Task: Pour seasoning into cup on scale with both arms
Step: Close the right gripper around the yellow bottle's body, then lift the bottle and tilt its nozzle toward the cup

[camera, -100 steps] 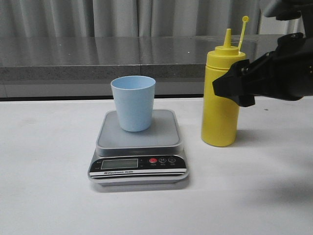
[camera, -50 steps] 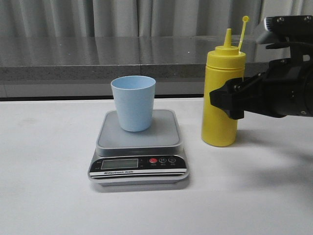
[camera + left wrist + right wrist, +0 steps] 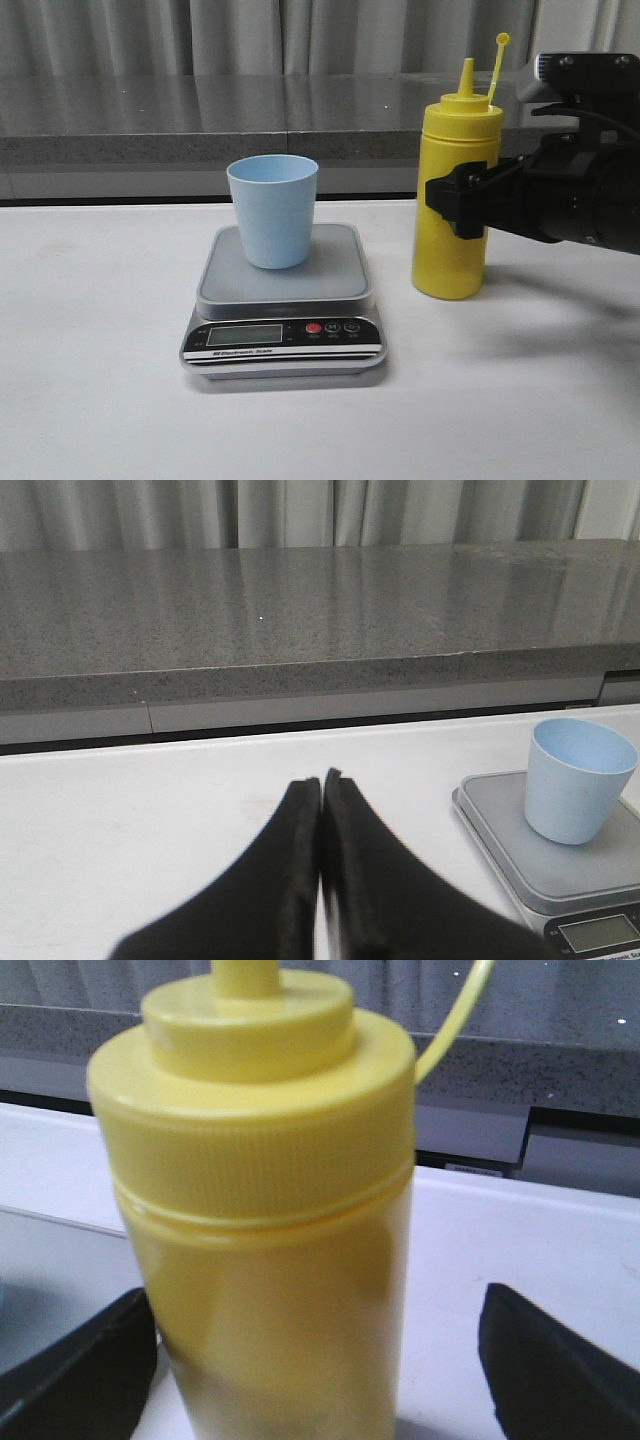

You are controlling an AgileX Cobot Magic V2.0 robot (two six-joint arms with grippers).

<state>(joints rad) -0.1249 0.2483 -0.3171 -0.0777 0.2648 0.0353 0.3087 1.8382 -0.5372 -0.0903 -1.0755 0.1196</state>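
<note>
— Grey curtains and a stone ledge behind a white table point(image 3: 100, 400). What is the right gripper point(image 3: 320, 1345) doing?

— It is open, its fingers point(image 3: 75, 1370) spread to either side of the seasoning bottle point(image 3: 455, 190), which stands upright on the table just beside the scale point(image 3: 285, 300). No contact is visible. The left gripper point(image 3: 321, 800) is pressed closed on nothing, off to the left.

— How will the bottle handle?

— Soft-walled plastic, probably smooth; a hard pinch could squirt it early. I would grasp the mid-body, below the ribbed collar.

— And the cup point(image 3: 273, 210)?

— On the scale's platform, light, easily tipped.

— Anything unclear?

— The fill level, the display's reading, and the bottle's base in the wrist view.
</note>
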